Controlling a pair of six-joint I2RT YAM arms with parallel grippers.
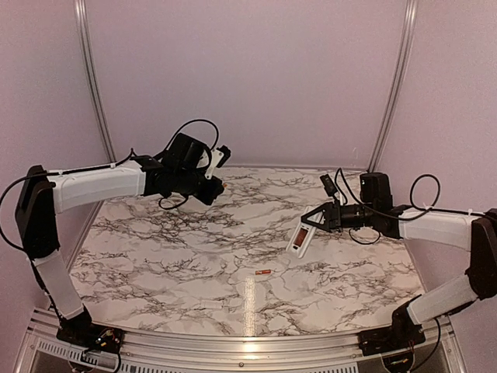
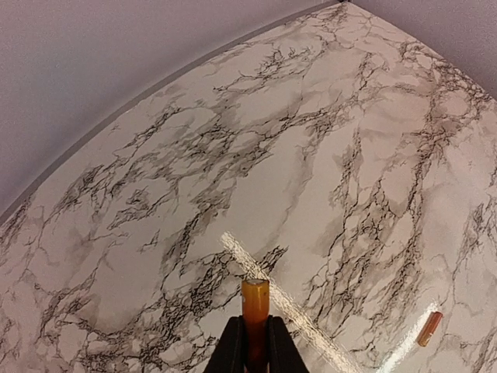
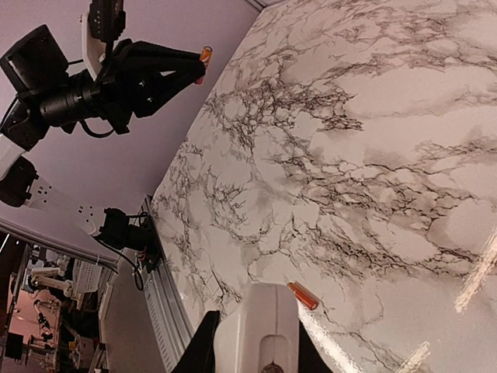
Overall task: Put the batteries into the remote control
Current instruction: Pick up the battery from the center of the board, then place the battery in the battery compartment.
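A job barely begun: nearest the arms' bases, one battery point(image 1: 263, 273) lies loose on the marble table point(image 1: 155, 256), with neither arm touching it. Just beyond it, to the right, the right claw point(image 1: 313, 221) is clamped on the upper end of the single white remote point(image 1: 296, 247) and holds it tilted above the table. A reddish patch shows on the face turned to the overhead camera, and whether that is a cell already seated cannot be told. Farther off, on the left, the left claw point(image 1: 218, 186) hangs well clear of the surface, nearly closed on a second battery point(image 2: 255, 299) that juts past its fingertips, well apart from the remote. The count is two batteries plainly seen, one remote and two claws. Neither of those two batteries is in the recess, so both insertions appear to remain, the held one likely first.
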